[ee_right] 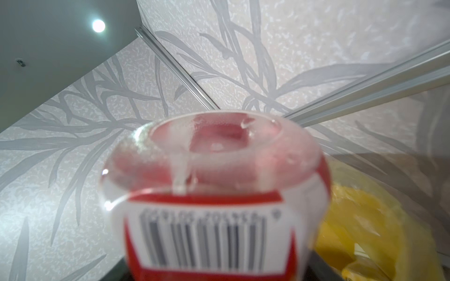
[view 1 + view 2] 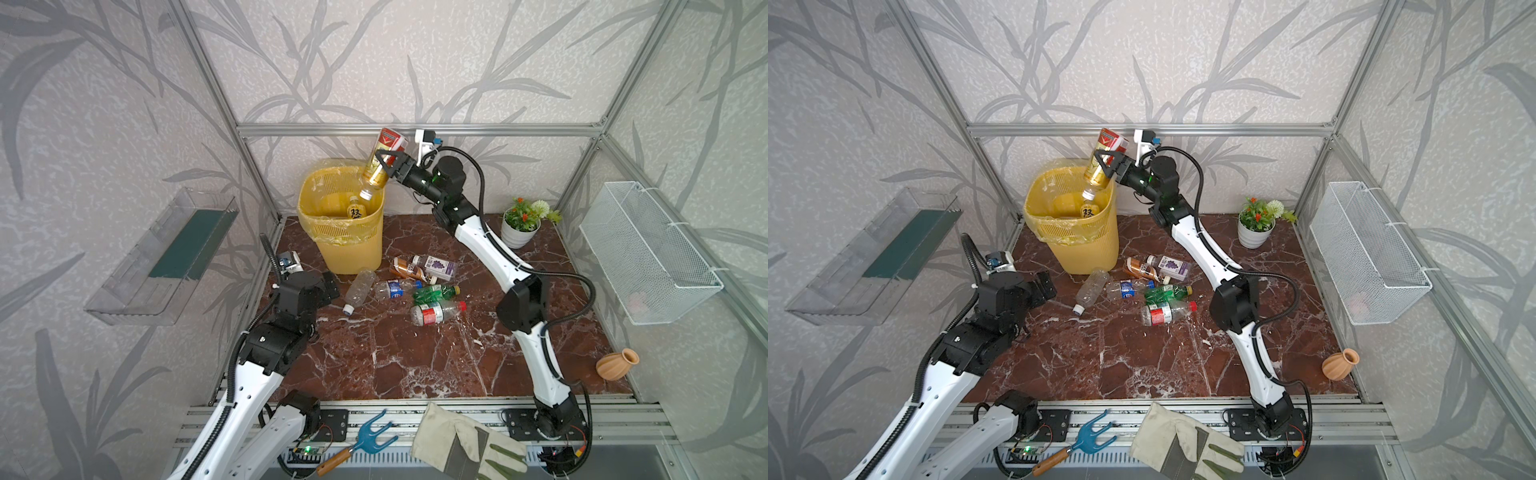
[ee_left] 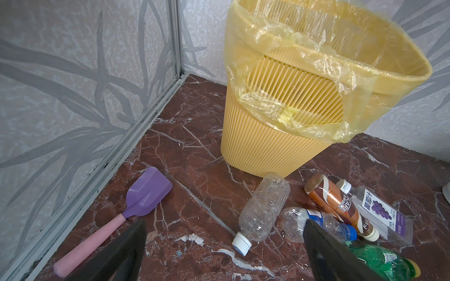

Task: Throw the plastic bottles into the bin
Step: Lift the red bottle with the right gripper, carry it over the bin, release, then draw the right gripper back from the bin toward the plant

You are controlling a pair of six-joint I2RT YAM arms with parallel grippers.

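Bottle with red label (image 2: 388, 141) hung tilted, neck down, at upper centre of both top views. It sat between the jaws of the right gripper (image 2: 381, 165), neck over the right-hand rim of the bin (image 2: 332, 249). Couldn't tell whether the jaws pinched it or stood slack around it. The right wrist view showed only its blurred base and barcode. Left gripper (image 3: 225, 223) was spread wide and empty, well above the floor left of centre.

My read on the drop:
- The neck needed to be fully inside the rim before letting go, since the body leaned out past the rim's upper right.
- One wide opening looked best, so it would slide in neck first. A half release risked tipping it onto the edge and out.
- Fingers were better kept off the liner (image 3: 280, 48).

Containers:
- bin: at least one bottle with a black character on its label (image 2: 356, 211), near the right wall. The rest was lost in yellow.
- six loose bottles (image 2: 434, 311) lay on the marble just lower right of the bin, in nothing.
- clear tray (image 2: 124, 299), left edge: a dark green strip (image 2: 191, 245) inside.
- wire basket (image 2: 648, 257), right edge: something pale at the bottom, too faint to name.
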